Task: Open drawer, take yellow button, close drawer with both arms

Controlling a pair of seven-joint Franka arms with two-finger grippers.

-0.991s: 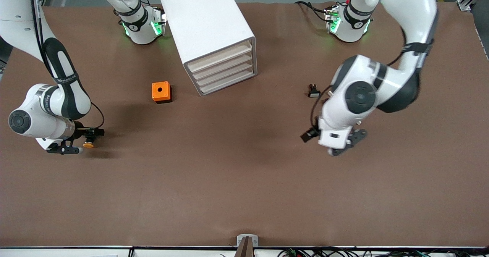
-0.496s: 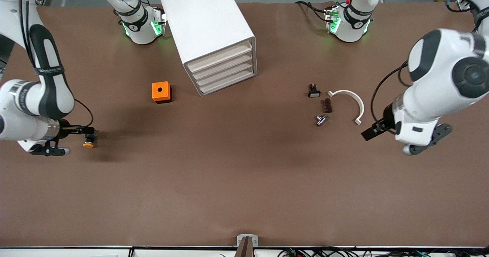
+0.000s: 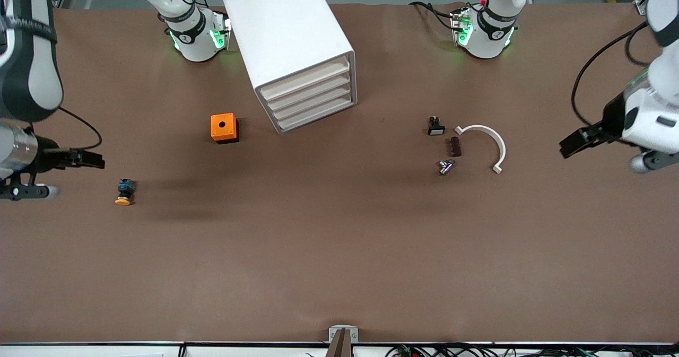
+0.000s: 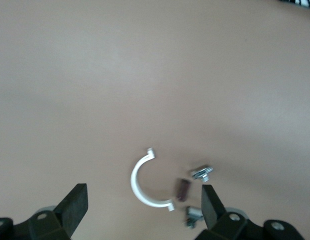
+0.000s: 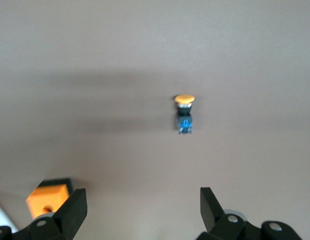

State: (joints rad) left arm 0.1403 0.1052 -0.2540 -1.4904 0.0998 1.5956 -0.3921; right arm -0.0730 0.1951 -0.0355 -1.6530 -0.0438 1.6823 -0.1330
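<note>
The button (image 3: pixel 123 192) lies out on the table, well away from the shut drawer (image 3: pixel 303 80). Both the left gripper (image 4: pixel 142 210) and right gripper (image 5: pixel 140 212) hang wide and empty. The job looks done; next, just rest.

Front view high, faces robots, whole table (image 3: pixel 339 272). Wrist views look down close; each shares table patch with front.

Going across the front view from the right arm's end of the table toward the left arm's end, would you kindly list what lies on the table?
Button → orange cube → white cabinet → small black part → dark brown piece → white curved clamp.
</note>
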